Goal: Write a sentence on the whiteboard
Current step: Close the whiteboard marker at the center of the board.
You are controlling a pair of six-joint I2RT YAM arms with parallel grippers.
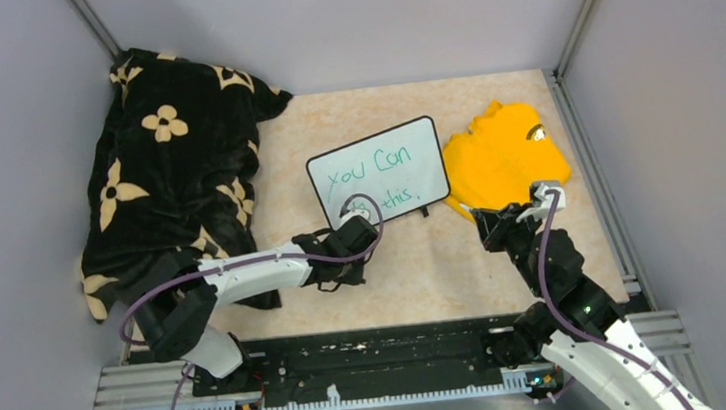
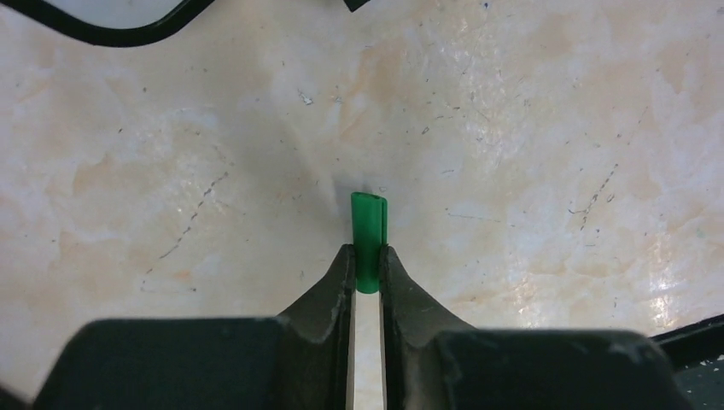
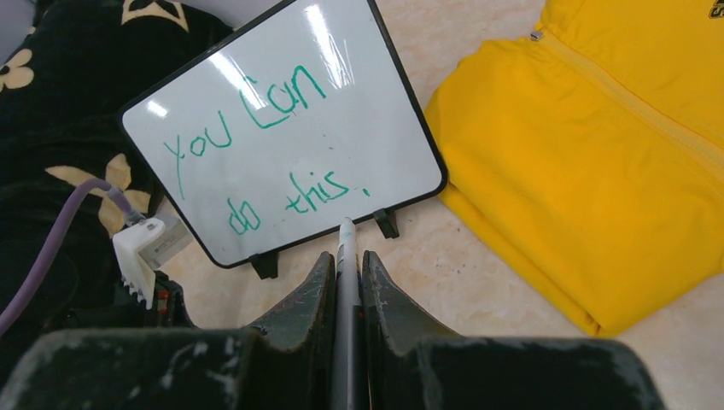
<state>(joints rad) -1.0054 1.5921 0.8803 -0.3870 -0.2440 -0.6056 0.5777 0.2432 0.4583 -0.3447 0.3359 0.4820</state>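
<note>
as it sits near the middle of the table (image 1: 446,277), the whiteboard (image 1: 376,172) shows green handwriting reading "you can do this." its small black feet face the arms. raised high by its right side, the right gripper (image 3: 346,266) is closed tight on a white marker (image 3: 346,239), whose tip points at the board's lower frame between the feet. by the board's near left corner, the left gripper (image 2: 367,256) pinches a small green cap (image 2: 369,231) between nearly closed fingertips, above bare tabletop. a yellow garment (image 1: 500,157) lies just right of the board; a black blanket with cream flowers (image 1: 170,173) is heaped to its left.
</note>
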